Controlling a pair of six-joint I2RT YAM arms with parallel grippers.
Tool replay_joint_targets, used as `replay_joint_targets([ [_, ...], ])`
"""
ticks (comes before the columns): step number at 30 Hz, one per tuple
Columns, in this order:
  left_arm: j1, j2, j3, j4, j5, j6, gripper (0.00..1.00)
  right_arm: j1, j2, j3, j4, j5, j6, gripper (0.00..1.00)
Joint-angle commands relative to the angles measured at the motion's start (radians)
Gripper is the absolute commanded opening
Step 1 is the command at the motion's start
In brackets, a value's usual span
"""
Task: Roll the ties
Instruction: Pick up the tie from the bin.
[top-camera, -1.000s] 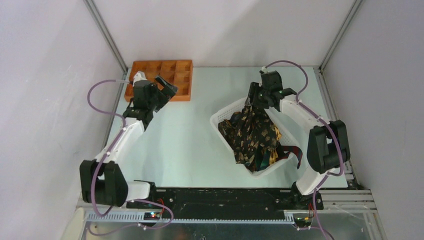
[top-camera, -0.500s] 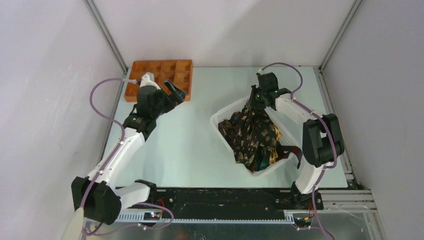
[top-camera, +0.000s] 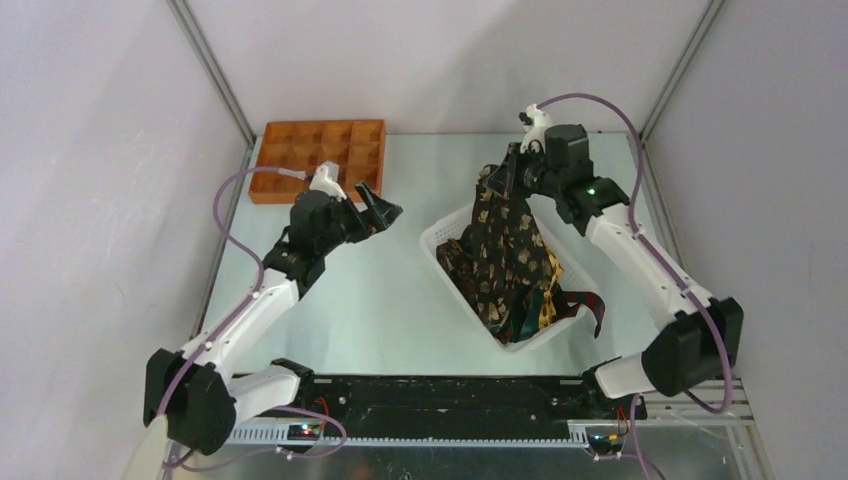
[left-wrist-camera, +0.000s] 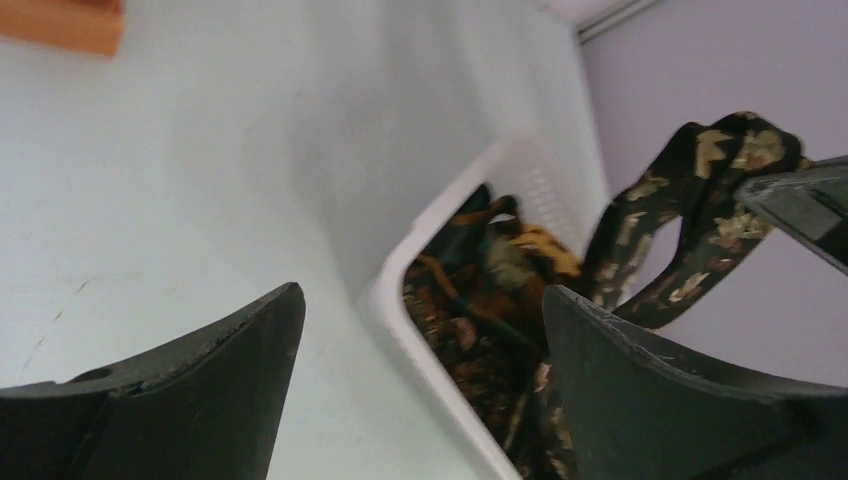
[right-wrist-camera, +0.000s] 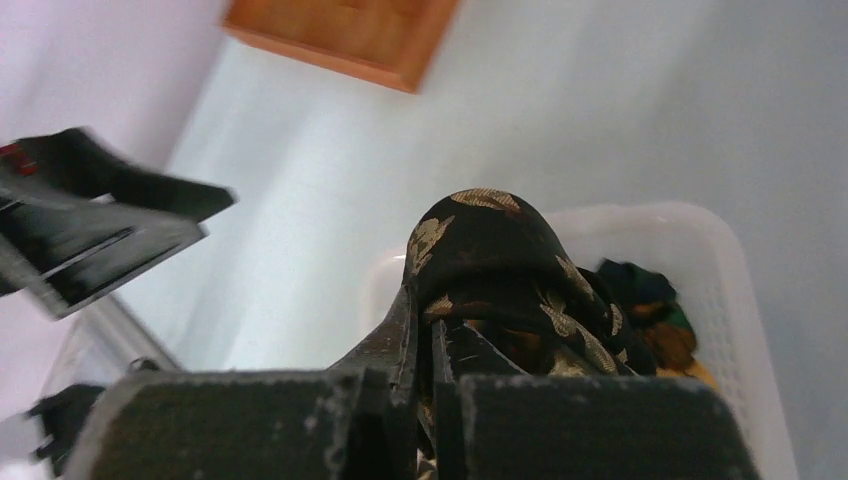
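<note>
The white basket holds the heaped ties; my right gripper pinches a fold of one tie above the rim. I should lift slowly so it slides free without tugging the heap, my left gripper wide open nearby.

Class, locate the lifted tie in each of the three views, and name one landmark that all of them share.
Top external: tie, upper middle, hanging over the basket.
Left wrist: tie, right side, looped above the basket.
Right wrist: tie, centre, pinched in the right gripper.
Shared landmark: the basket.
</note>
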Motion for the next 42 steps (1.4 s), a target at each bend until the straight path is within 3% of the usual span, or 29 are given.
replay_joint_targets([
  [1,-0.004,-0.109,0.007,0.245,0.137,0.005,0.95,0.012,-0.060,0.090,0.007,-0.224,-0.031,0.00],
  [7,-0.015,-0.197,-0.053,0.482,0.289,-0.035,0.95,0.070,-0.023,0.202,-0.039,-0.390,0.000,0.00],
  [14,-0.111,-0.207,-0.049,0.492,0.342,0.013,0.92,0.138,0.046,0.291,0.024,-0.437,0.084,0.00],
  [24,-0.207,-0.176,-0.058,0.481,0.315,0.047,0.89,0.167,0.066,0.302,0.120,-0.497,0.194,0.00],
  [38,-0.247,-0.063,-0.002,0.520,0.276,0.038,0.83,0.182,0.029,0.273,0.137,-0.543,0.243,0.00],
  [42,-0.251,-0.039,0.025,0.539,0.269,0.031,0.69,0.182,0.020,0.265,0.126,-0.531,0.239,0.00],
])
